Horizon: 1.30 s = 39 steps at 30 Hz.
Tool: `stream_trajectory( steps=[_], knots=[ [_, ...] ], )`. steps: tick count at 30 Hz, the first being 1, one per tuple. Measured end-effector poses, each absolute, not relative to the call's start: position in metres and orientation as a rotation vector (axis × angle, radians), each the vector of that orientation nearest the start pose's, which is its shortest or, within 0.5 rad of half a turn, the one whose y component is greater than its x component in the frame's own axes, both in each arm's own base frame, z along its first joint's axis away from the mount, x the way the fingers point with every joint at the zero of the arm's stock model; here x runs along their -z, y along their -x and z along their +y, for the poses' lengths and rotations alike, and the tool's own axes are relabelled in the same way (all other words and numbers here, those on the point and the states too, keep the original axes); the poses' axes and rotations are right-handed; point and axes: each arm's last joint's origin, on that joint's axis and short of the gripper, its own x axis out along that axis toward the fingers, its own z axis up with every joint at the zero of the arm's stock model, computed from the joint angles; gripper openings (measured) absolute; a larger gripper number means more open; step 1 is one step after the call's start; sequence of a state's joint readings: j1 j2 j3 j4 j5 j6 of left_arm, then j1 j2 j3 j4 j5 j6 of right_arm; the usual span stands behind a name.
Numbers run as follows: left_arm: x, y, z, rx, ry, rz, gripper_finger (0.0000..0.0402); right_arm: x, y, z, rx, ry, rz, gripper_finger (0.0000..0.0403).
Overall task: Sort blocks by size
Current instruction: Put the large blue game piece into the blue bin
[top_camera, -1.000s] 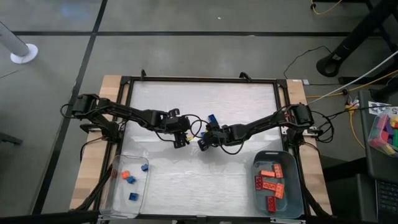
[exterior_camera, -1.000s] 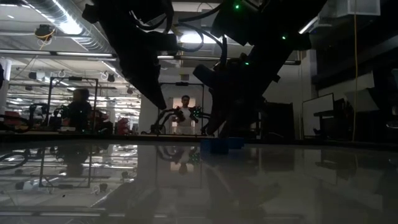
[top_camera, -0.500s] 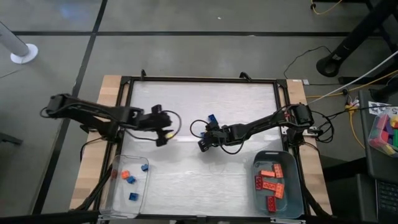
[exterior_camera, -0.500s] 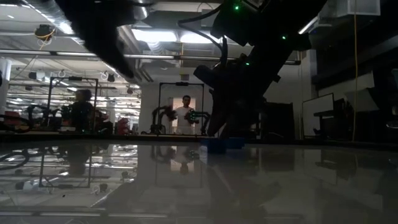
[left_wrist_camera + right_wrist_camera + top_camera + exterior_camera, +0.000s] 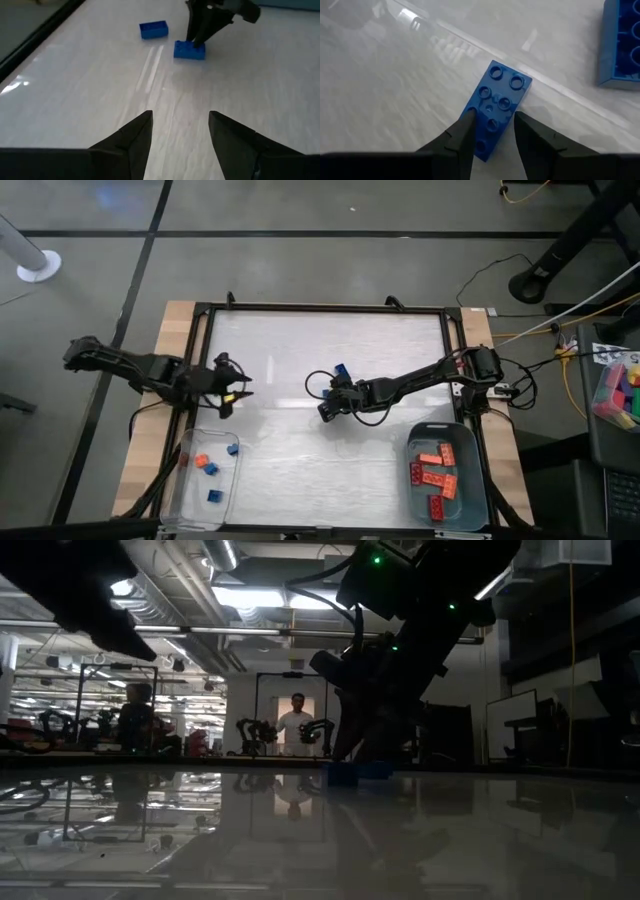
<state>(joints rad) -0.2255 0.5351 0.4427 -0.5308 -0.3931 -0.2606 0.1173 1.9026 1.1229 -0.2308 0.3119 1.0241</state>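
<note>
1. the brick (image 5: 497,104) between the right gripper's (image 5: 492,131) fingers is a long blue rectangle, lying studs-up so its round studs show; its glossy plastic rests on the white table (image 5: 330,345).
2. the right gripper, near the table's middle, is open around the near end of this brick, one dark finger (image 5: 462,131) on each long side.
3. a second blue brick (image 5: 621,42) lies just beyond and to one side of the first one, apart from it, underside up.
4. in the left wrist view both blue bricks sit well ahead of the left gripper (image 5: 180,131), the far one (image 5: 153,29) lying alone and the nearer one (image 5: 189,50) under the right arm's fingers.
5. the left gripper hangs over the table's left edge with its fingers spread and nothing between them.
6. no writing can be read on any brick or tray.
7. the clear tray (image 5: 183,502), just on the near side of the left gripper, holds short bricks: two orange-red (image 5: 201,461) and three blue (image 5: 215,496).
8. the grey tray (image 5: 416,432), on the near side of the right arm's base, holds long red and orange bricks (image 5: 437,477) lying together.
</note>
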Motion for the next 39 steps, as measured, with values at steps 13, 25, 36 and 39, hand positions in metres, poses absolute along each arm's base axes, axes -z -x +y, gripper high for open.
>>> stream_trajectory(
  steps=[13, 25, 36, 39],
  knots=[
    [-0.190, -0.097, -0.013, -0.157, -0.054, 0.307, 0.0182, -0.143, -0.372, 0.035, 0.653, -0.720, 0.794, 0.0136],
    [-0.161, -0.093, -0.012, -0.198, 0.120, 0.387, 0.0182, -0.142, -0.372, 0.035, 0.652, -0.721, 0.792, 0.0136],
    [-0.159, -0.092, -0.012, -0.199, 0.111, 0.399, 0.0182, -0.142, -0.372, 0.035, 0.688, -0.775, 0.768, 0.0136],
    [-0.159, -0.092, -0.012, -0.200, 0.116, 0.399, 0.0182, -0.142, -0.372, 0.035, 0.692, -0.781, 0.765, 0.0136]
  ],
)
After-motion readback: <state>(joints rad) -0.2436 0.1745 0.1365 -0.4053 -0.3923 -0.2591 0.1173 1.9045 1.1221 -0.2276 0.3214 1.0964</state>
